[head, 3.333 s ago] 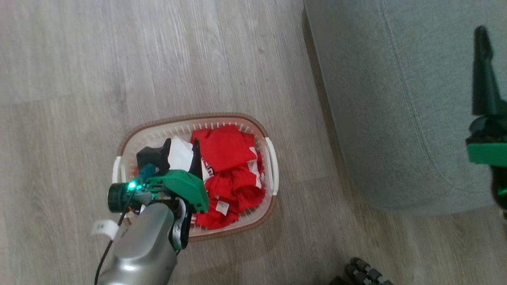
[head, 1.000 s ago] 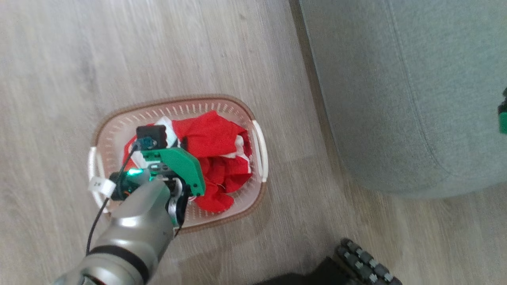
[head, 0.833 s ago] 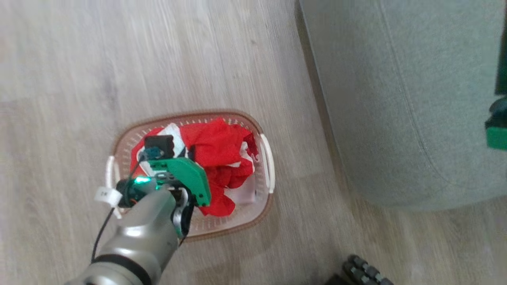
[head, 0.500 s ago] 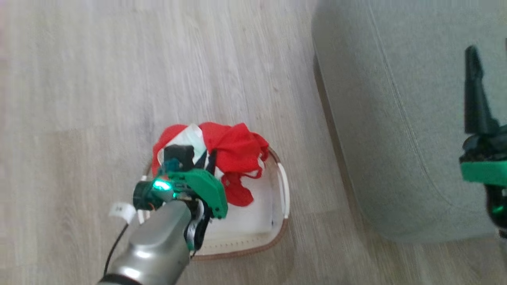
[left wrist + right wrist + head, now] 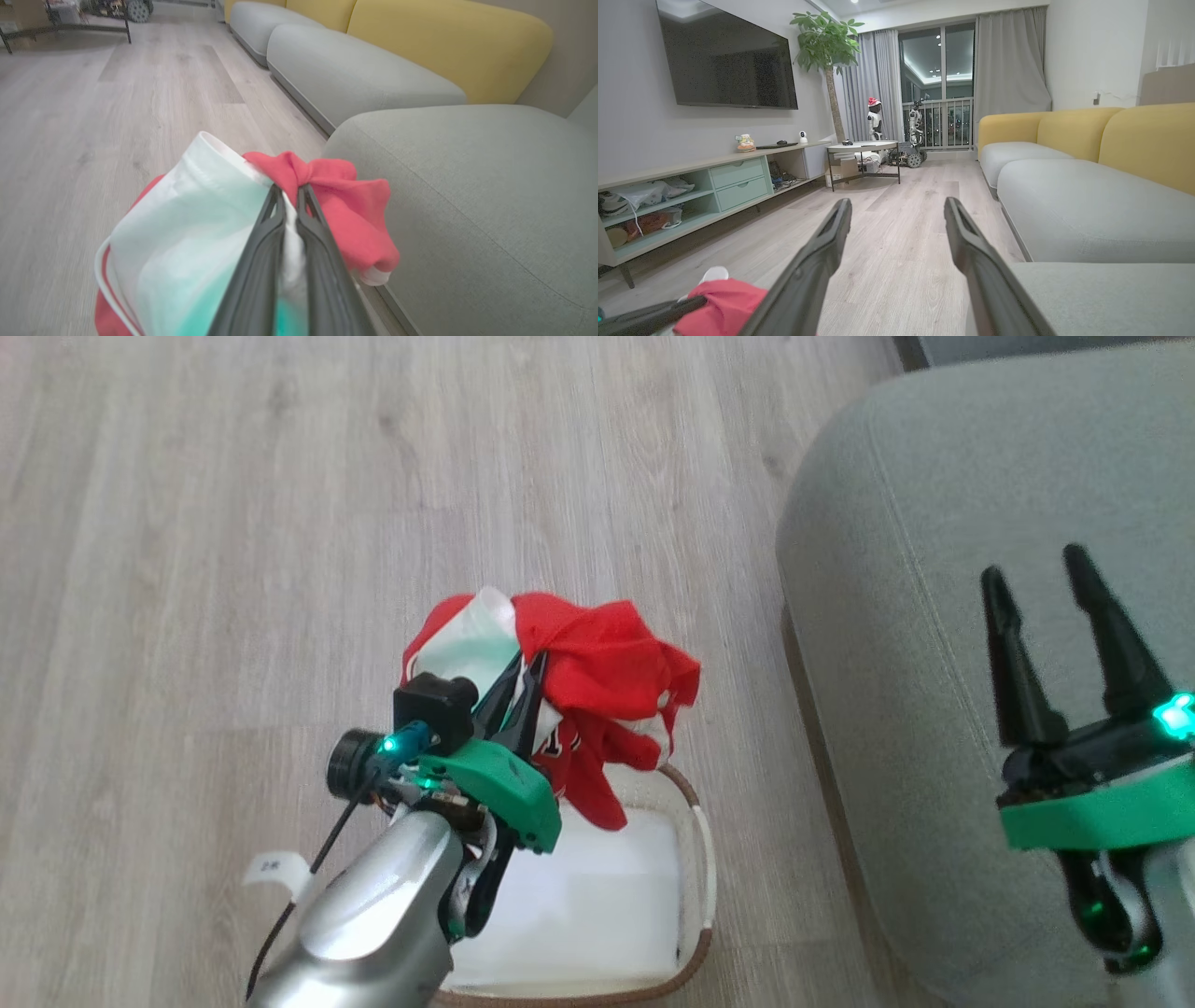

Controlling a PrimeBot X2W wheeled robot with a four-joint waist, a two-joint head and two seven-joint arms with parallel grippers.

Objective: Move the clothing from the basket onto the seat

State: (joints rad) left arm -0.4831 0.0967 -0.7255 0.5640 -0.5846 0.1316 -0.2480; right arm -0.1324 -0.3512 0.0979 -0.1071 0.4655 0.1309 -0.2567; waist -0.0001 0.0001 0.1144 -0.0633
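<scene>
Left end effector (image 5: 288, 189) pinches clothing (image 5: 607, 672) drooping lengthwise toward basket (image 5: 706, 873).

Up in the air, the clothing (image 5: 607, 681): bright red with white parts, all bunched up, pinched tight between the two dark fingers of the left gripper (image 5: 289, 192). Hangs just over the far end of the basket (image 5: 707, 887), with one red end dangling down toward it. Cream-white basket with a brown rim, flat on the wood floor (image 5: 233, 523), white bottom showing. Just beside the basket on the right, the seat (image 5: 934, 616): big, soft, grey-green, with a rounded corner and a seam line.
</scene>
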